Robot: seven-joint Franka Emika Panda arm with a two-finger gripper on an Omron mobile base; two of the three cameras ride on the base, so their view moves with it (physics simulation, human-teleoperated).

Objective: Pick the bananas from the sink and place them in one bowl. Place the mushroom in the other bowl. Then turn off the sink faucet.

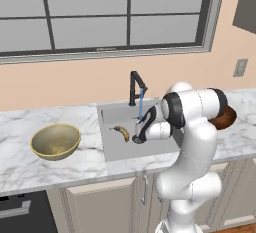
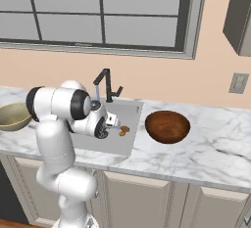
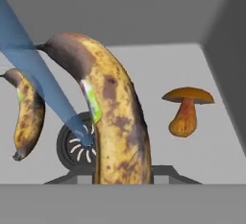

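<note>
Where the hand view is read upward from its bottom edge, the near banana (image 3: 115, 122) is seen rising from between the jaws, so the gripper (image 1: 138, 138) is taken as nearly closed on it; the contact itself lies below the edge of the view and cannot be confirmed. This banana is curved, yellow-orange, heavily mottled with brown, with a dark brown upper end and a small green-and-white sticker on its inner side.

At nine o'clock of it in the hand view, well apart, the second banana (image 3: 28, 112) is seen; it is smaller in the view, similarly speckled, with dark tips. At three o'clock the mushroom (image 3: 186, 112) is shown upright, with an orange-brown cap and an orange-red stem. Behind the held banana the round dark drain (image 3: 72, 146) is met by the blue water stream (image 3: 33, 69).

All three items are contained in the sink (image 1: 112, 149), whose walls are grey. The black faucet (image 1: 135, 87) is mounted at its twelve o'clock edge. On the marble counter (image 1: 20, 167), the yellow-olive bowl (image 1: 55, 141) is placed at nine o'clock of the basin and the reddish-brown bowl (image 2: 167, 126) at three o'clock.
</note>
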